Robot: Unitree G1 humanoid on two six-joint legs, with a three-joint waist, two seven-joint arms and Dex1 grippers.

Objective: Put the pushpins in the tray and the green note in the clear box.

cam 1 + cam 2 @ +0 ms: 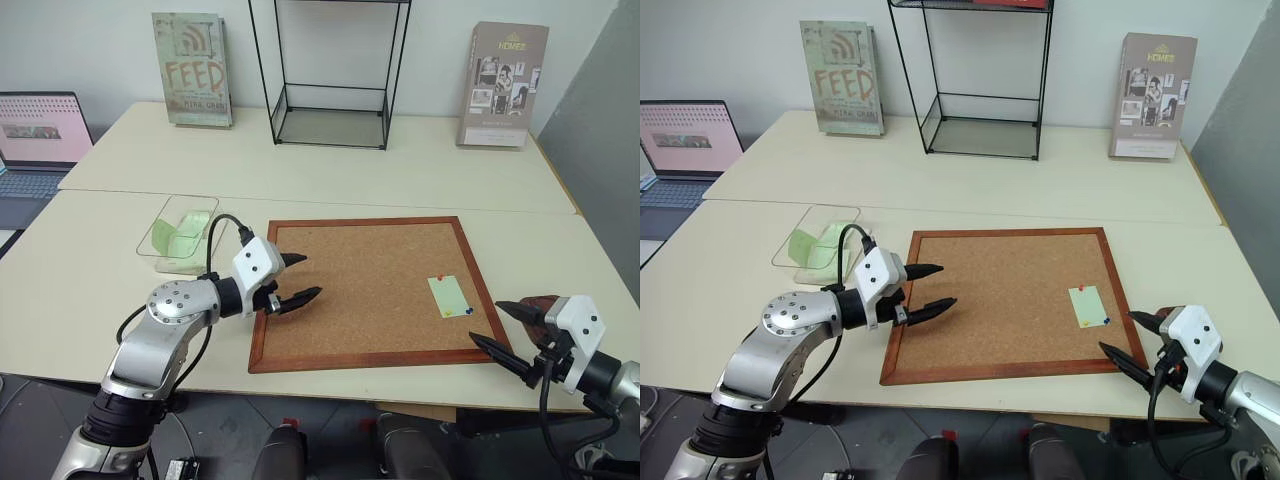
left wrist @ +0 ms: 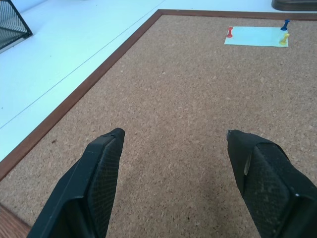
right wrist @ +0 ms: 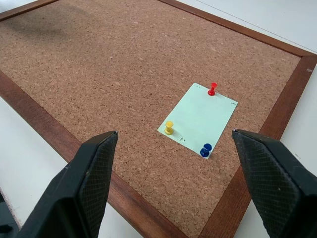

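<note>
Pale-green rectangular paper note [image 3: 200, 118], three pushpins [image 3: 212, 89] in it, long axis running away from part-open, empty right gripper [image 1: 512, 332]; bare cork board [image 3: 99, 64] beyond.

Left gripper [image 1: 298, 279] also part open, empty.

A pale-green rectangular paper note [image 3: 200, 120] carries three tiny plastic-headed pushpins: red [image 3: 212, 89], yellow [image 3: 169, 127], blue [image 3: 206, 149]. It lies on a speckled tan corkboard with a reddish-brown wooden frame [image 1: 262, 330], on the cream surface [image 1: 400, 170]. The clear plastic box [image 1: 148, 245] shows green inside.

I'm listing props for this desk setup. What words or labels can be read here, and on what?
"FEED": cover of the green book standing at the wall.
"HOMES": top of the brown book; its smaller print is too small to read.
Laptop screen: text unreadable.
</note>
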